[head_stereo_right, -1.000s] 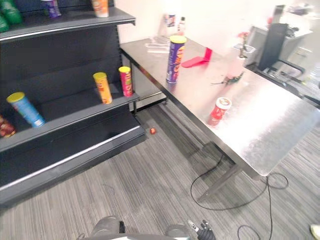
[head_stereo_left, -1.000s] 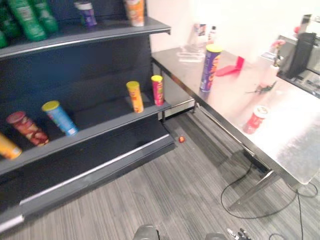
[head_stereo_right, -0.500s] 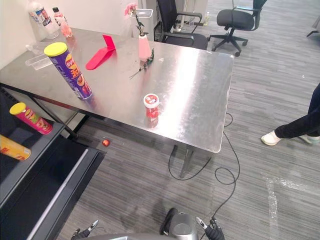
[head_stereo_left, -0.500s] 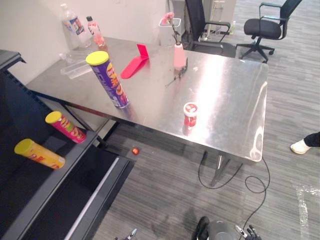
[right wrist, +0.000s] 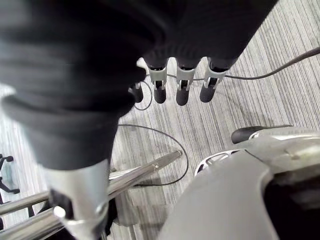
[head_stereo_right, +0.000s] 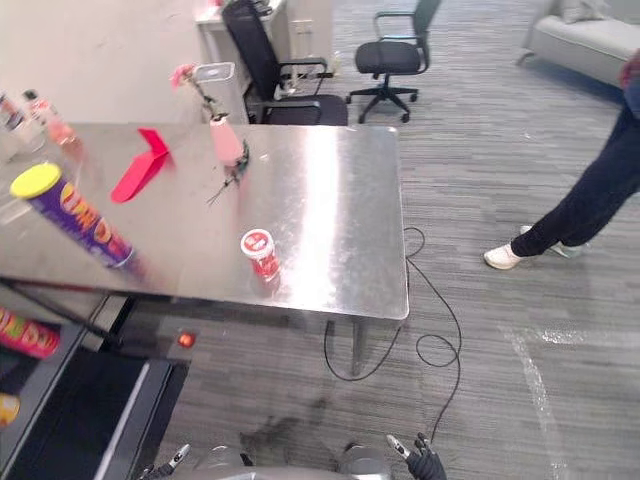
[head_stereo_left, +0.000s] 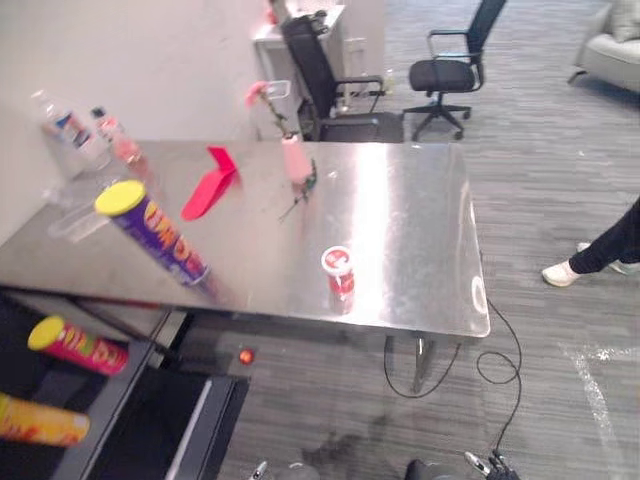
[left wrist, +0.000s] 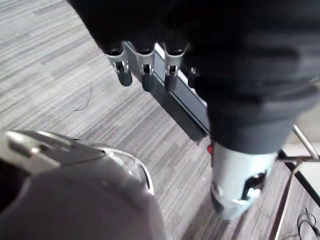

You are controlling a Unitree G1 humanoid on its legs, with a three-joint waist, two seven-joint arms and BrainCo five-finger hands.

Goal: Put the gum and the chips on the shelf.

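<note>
A tall purple chips can (head_stereo_left: 152, 233) with a yellow lid stands near the left end of the steel table (head_stereo_left: 420, 210). The small red gum tub (head_stereo_left: 339, 275) with a white lid stands close to the table's front edge, to the right of the can. The dark shelf (head_stereo_left: 150, 400) is at the lower left, below table height. My left hand (left wrist: 144, 67) hangs low over the carpet, fingers straight, holding nothing. My right hand (right wrist: 180, 85) also hangs by the floor, open and empty. Both hands are well short of the table.
On the table are a red folded stand (head_stereo_left: 208, 183), a pink vase with a flower (head_stereo_left: 295, 158) and bottles (head_stereo_left: 65, 128) at the far left. Two chips cans (head_stereo_left: 75, 342) stand on the shelf. Office chairs (head_stereo_left: 450, 70) stand behind; a person's leg (head_stereo_left: 608, 245) is at the right.
The camera has swung right, from the shelf to the table, so the whole picture shifted. The things on the table have not moved, and both hands still hang low.
</note>
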